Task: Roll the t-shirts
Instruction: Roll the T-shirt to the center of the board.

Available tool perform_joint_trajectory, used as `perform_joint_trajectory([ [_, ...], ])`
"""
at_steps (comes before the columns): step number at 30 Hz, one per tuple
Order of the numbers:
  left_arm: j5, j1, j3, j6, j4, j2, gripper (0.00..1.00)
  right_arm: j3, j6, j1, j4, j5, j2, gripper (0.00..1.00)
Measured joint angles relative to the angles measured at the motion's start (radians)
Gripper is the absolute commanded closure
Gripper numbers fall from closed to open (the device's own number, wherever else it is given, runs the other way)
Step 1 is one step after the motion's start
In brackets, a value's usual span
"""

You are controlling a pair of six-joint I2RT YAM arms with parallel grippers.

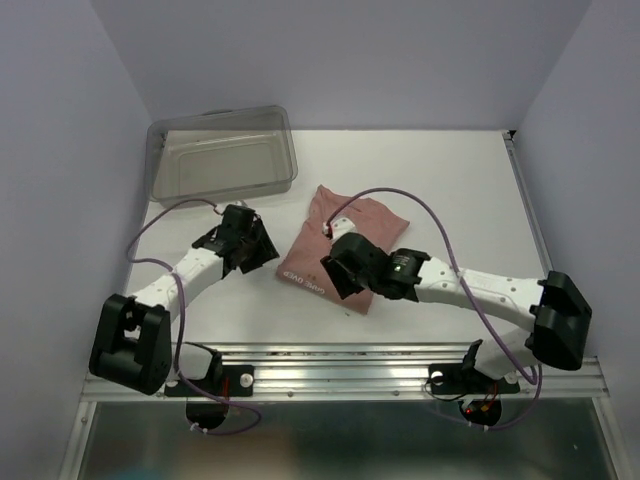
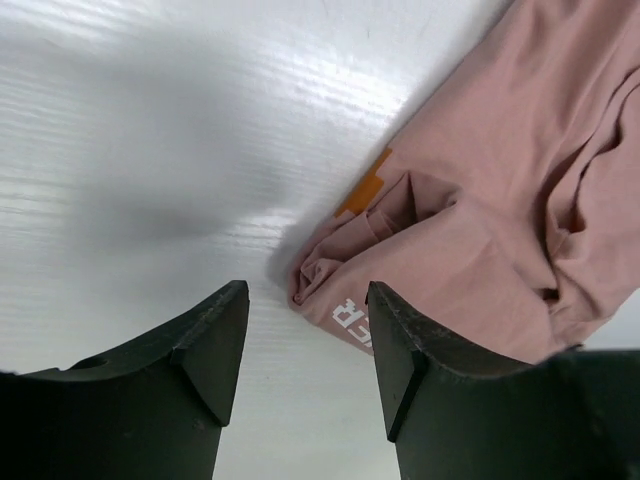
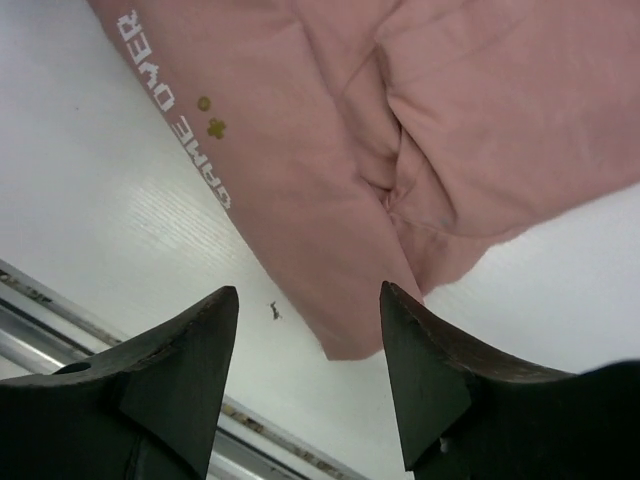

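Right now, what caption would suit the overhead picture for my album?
Open left gripper and open right gripper poised at a folded dusty-pink cotton t-shirt on a white table, clear plastic bin behind.

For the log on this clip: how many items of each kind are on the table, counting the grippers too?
pink t-shirt: 1
clear plastic bin: 1
grippers: 2, the left gripper and the right gripper, both open
Total: 4
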State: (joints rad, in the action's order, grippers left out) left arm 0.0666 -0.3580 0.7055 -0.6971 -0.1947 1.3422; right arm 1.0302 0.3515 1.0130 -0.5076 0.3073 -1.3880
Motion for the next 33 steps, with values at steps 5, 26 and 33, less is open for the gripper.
perform_joint_trajectory([
  [5, -0.057, 0.083, 0.090, 0.036, -0.096, -0.114, 0.38, 0.095, -0.161, 0.130, 0.013, 0.151, -0.143, 0.28],
  [26, -0.092, 0.314, 0.182, 0.117, -0.230, -0.231, 0.39, 0.096, -0.472, 0.222, 0.188, 0.249, -0.385, 0.22],
  [33, -0.075, 0.314, 0.170, 0.120, -0.230, -0.232, 0.39, 0.070, -0.483, 0.222, 0.238, 0.288, -0.444, 0.19],
])
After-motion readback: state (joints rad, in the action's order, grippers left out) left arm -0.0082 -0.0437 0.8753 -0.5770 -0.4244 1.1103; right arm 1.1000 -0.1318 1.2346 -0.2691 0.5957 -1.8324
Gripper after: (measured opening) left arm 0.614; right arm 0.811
